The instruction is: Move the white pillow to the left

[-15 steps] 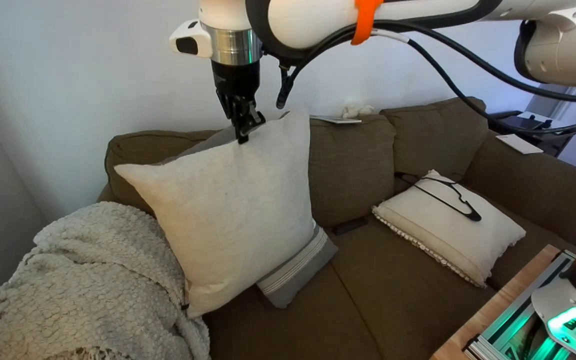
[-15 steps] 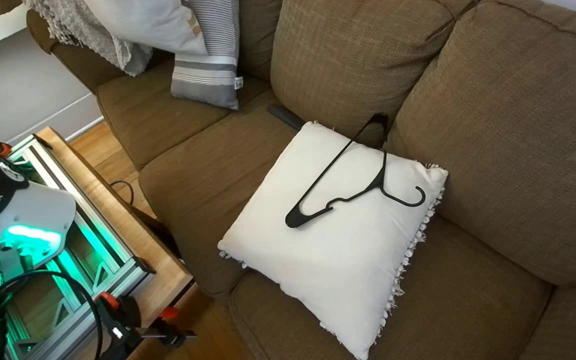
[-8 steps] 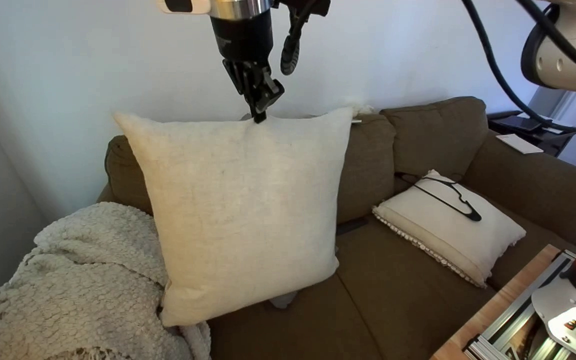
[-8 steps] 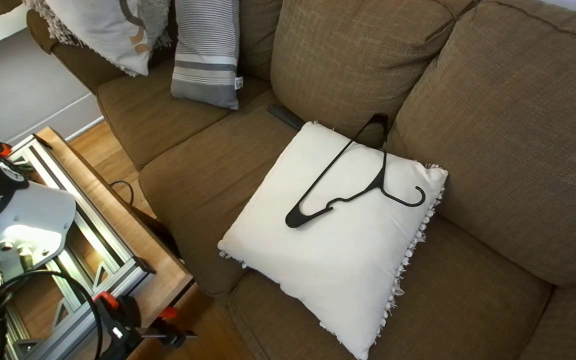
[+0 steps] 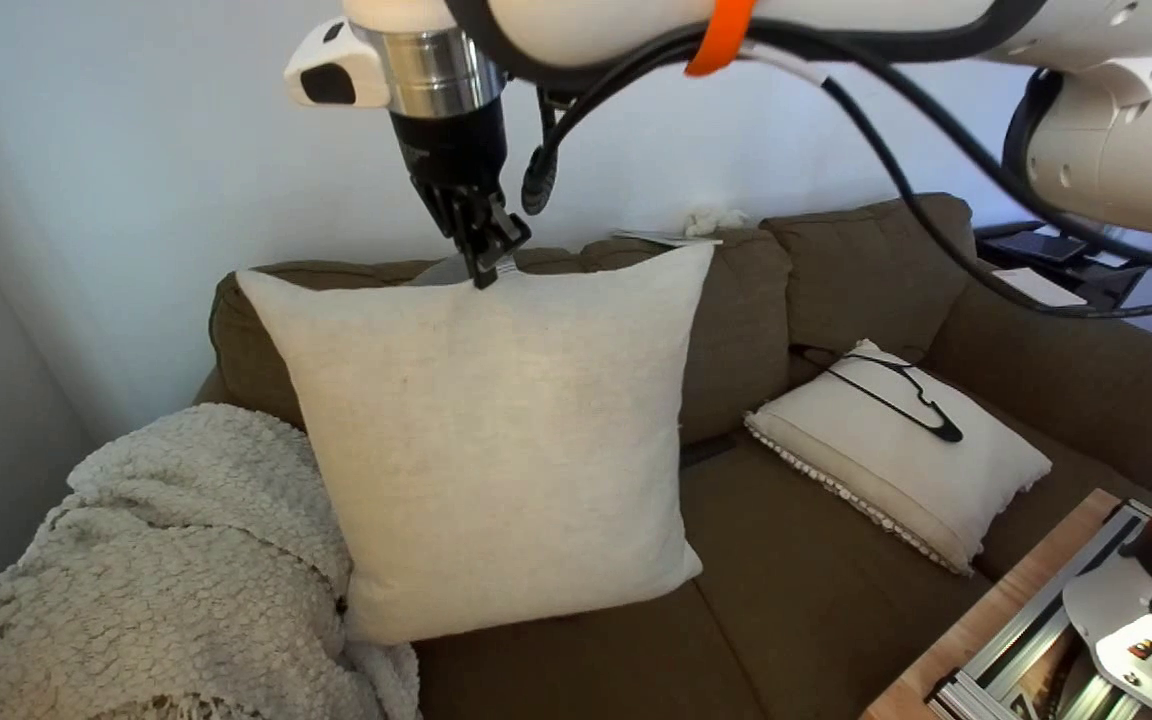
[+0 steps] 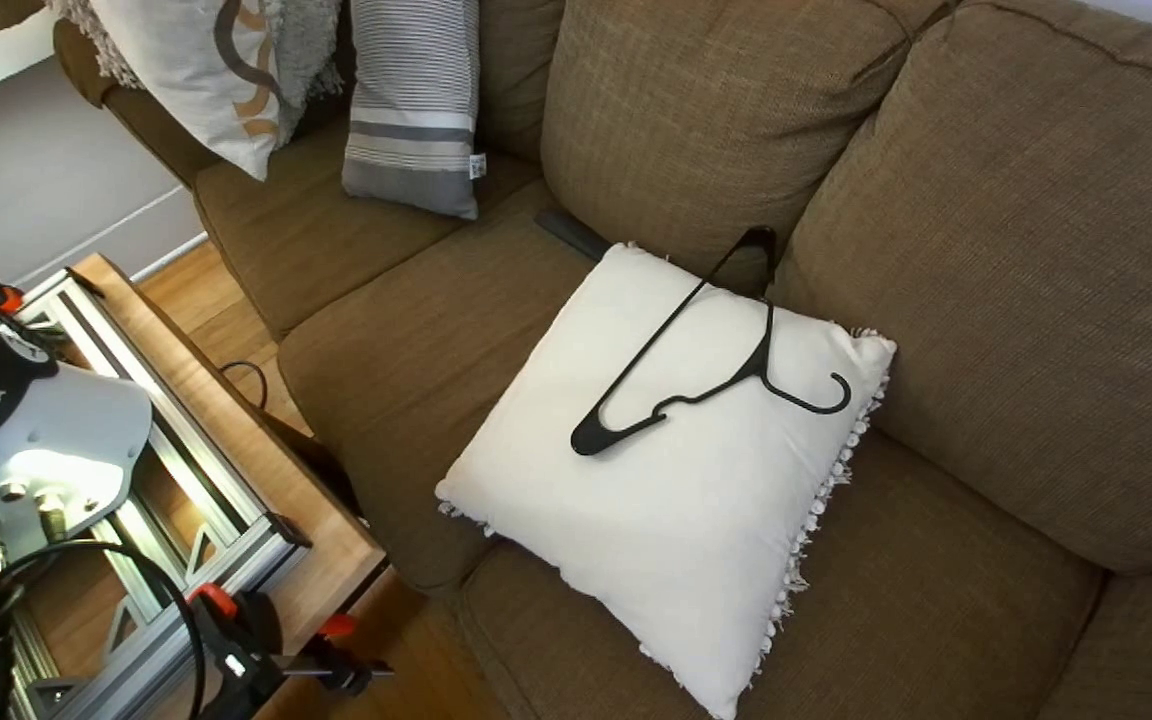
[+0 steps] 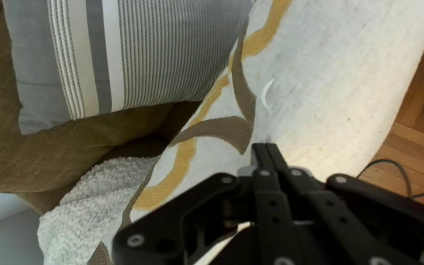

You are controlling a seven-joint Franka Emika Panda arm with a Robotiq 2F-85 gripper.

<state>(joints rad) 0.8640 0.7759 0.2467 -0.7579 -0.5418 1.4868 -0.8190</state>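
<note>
So the pincer (image 7: 265, 147) is clamped tight rn, looks like w/ just a thin pinch of cloth at the top edge of the white pillow (image 5: 506, 450), which sits roughly upright right below it. Can't tell if the bottom edge is clear of the couch (image 5: 796, 600). Step is prob the carry left, which I read as toward the blanket (image 5: 206, 560).

Imo go slow & level. Tiny bite on a big floppy thing, so a jerk could swing it or pull it out. Maybe lift a touch first b/c the low corner by the blanket could snag, then move, then lower till the bottom takes the weight b4 letting go. Dragging might fold it under.

Count: 1 pincer, 3 pillows total = the white one under the pincer, 1 striped pillow (image 7: 153, 62) on the couch-back side of the pincer, 1 fringed pillow (image 6: 626, 520) well apart from the pincer. 1 hanger (image 6: 758, 362), lying on the fringed one. 1 blanket, lower than the pincer & off to its side. 1 couch.
</note>
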